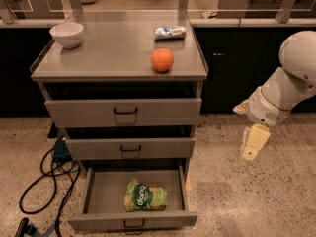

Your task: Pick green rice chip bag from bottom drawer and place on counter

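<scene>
Risks, largest thing first:

- counter (108,53): drop zone is shared. bowl (66,34) sits back-left, silver-blue wrapper (170,31) back-right, orange (162,60) near the front-right edge. A placement coming in from the right would likely meet the orange first, and a nudge could roll it off the front. Middle-left is the safer target
- top drawer (163,111) and middle drawer (163,147): both fronts overhang the back of the bottom drawer. Too steep or too deep a descent could clip the middle front with the wrist
- bottom drawer (101,196): pulled out, shallow. The bag lies close to the front wall, so there's little room on that side. A bump on the front could push the drawer in
- gripper (254,143): hangs pointing down, right of the cabinet and well apart from it, at about middle-drawer height and holding nothing. It is spread wide
- green rice chip bag (145,196): inside the bottom drawer, slightly right of centre, lying flat with the logo up. Small, crinkly and light green, with a dark green round logo, white lettering and an orange tint on the left edge. It looks thin and slippery, so a shallow pinch may catch only a fold and drop it on the lift
</scene>
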Controlling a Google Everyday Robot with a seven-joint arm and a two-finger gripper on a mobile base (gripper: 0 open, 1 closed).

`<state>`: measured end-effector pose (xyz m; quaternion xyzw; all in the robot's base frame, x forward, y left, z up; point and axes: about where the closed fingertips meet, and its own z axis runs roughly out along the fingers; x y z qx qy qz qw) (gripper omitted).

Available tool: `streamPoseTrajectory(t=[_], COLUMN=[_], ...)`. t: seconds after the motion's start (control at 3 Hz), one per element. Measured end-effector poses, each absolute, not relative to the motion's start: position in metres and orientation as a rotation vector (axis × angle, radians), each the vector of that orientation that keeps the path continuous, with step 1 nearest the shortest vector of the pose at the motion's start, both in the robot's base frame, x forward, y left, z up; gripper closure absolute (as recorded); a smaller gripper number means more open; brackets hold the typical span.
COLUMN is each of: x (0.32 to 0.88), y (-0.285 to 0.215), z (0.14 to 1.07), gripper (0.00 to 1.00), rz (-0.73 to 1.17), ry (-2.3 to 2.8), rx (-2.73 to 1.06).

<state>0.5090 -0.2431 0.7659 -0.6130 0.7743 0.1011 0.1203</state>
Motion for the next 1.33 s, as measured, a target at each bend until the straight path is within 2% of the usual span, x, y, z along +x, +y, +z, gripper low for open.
streamPoseTrajectory(t=[0.67, 1.0, 1.33], x=[0.508, 0.488, 0.452], y=[-0.252, -0.243, -0.199], z=[0.768, 0.752, 0.671], gripper=[0.00, 0.00, 0.00], rz=[0.302, 0.326, 0.544], ry=[2.270, 2.236, 2.211], rx=[-1.700, -1.590, -1.455])
